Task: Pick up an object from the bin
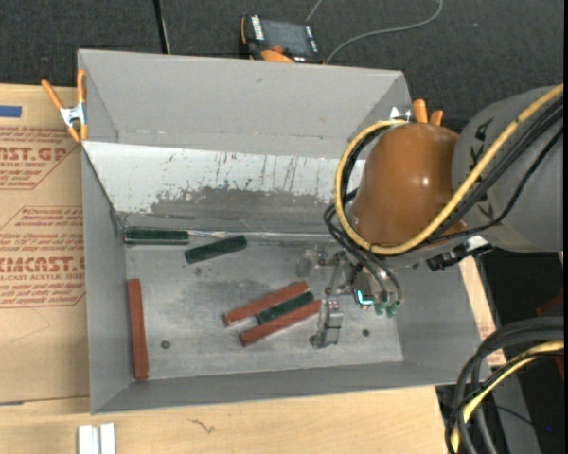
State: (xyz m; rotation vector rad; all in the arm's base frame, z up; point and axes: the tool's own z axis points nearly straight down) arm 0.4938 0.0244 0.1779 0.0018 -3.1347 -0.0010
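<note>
Hanging low over the floor of the grey metal bin [265, 102], the hand [327, 332] is just beside the right ends of two red-brown flat bars [275, 328] and a dark green bar [289, 305]. These ends probably give the easiest hold. I cannot tell if it is spread or pressed together.

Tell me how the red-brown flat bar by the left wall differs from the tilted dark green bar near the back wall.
Colour: the red-brown flat bar is reddish, the tilted dark green bar green. Length: the red-brown bar looks longer than the green. Pose: the red-brown bar runs along the grey metal bin's left wall; the green lies crosswise, slanted. Both are slim and straight.
</note>
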